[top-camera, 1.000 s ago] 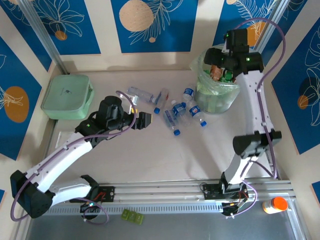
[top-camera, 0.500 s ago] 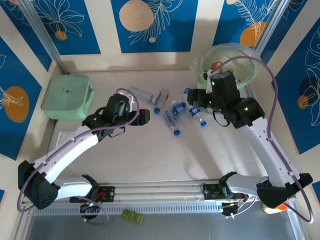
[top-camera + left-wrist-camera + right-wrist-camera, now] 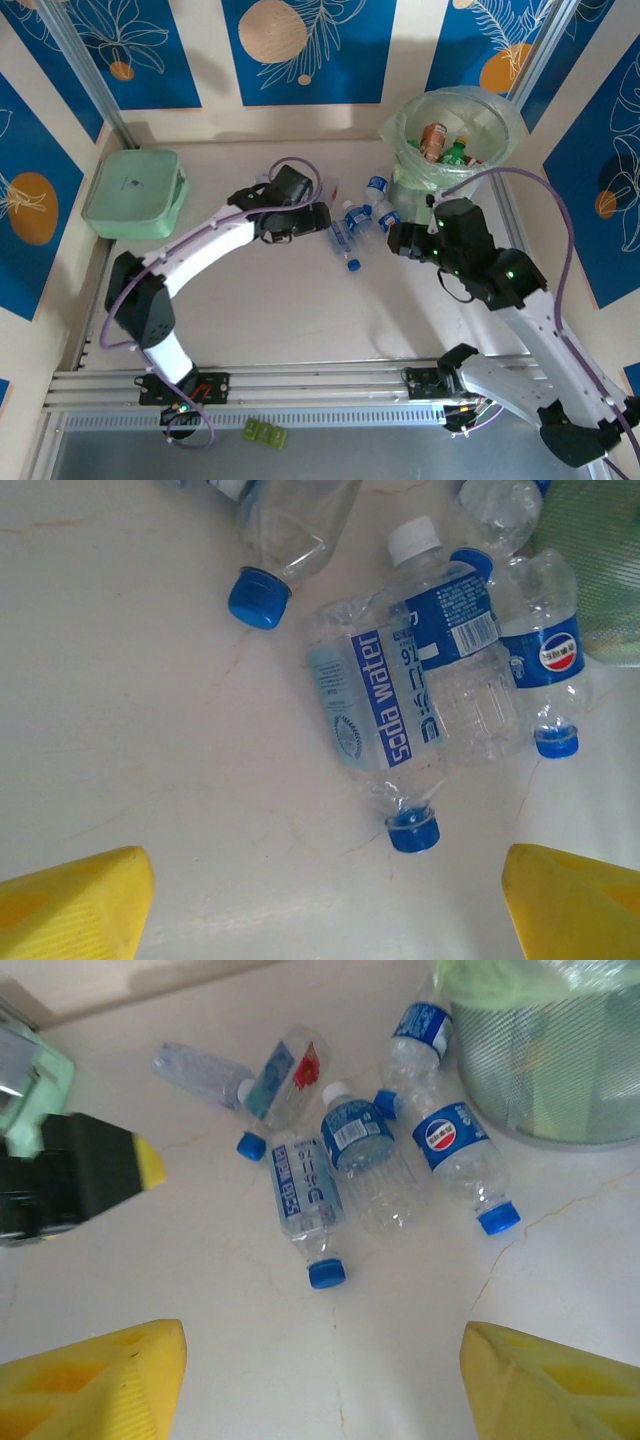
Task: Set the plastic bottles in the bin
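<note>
We read "soda water" on the nearest bottle (image 3: 370, 715), note a red-white-blue roundel on the end bottle (image 3: 548, 655), and find the left hand (image 3: 330, 910) and right hand (image 3: 325, 1390) both spread apart, empty

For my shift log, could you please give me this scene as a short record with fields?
Bin: upright at the far right, lined with a green bag
Bottles in bin: several, red-labelled and green among them
Loose bottles: six, lying on the table beside the bin
Left gripper: open, empty, above the loose bottles
Right gripper: open, empty, above the loose bottles
Green box: far left, lid closed
</note>
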You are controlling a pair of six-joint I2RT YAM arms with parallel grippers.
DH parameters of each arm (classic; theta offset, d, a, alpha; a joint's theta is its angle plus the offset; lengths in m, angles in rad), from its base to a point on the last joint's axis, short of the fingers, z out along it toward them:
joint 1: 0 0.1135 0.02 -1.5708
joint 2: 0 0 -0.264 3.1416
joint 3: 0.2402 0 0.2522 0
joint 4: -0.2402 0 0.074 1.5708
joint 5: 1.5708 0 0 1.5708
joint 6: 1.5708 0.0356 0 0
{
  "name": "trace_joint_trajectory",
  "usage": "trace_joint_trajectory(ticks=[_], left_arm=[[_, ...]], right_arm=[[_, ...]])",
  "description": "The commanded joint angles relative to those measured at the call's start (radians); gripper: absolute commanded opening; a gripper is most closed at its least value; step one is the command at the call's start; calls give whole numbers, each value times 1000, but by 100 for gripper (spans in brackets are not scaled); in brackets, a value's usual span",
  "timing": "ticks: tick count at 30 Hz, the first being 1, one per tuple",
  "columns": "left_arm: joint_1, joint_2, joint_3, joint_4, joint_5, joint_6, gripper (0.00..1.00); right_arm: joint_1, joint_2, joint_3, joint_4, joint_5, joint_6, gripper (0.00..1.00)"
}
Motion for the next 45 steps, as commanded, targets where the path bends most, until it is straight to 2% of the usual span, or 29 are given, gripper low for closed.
trace_joint_trajectory(ticks=[1, 16, 26, 37, 41, 45], left_arm=[[-9, 82, 76, -63, 0, -99, 90], [-28, 458, 458, -219, -91, -204, 91], [-43, 622, 647, -306, -142, -216, 91], [-44, 687, 663, -284, -125, -225, 88], [-43, 701, 666, -279, -125, -211, 82], [-42, 699, 664, -291, -133, -203, 72]], right_arm=[[2, -77, -24, -9, 47, 35, 73], [2, -250, -136, -1, 12, 51, 72], [2, -260, -166, 10, 14, 36, 72], [2, -263, -195, 20, -9, 20, 72], [2, -258, -203, 22, -10, 22, 72], [1, -258, -204, 21, -13, 28, 72]])
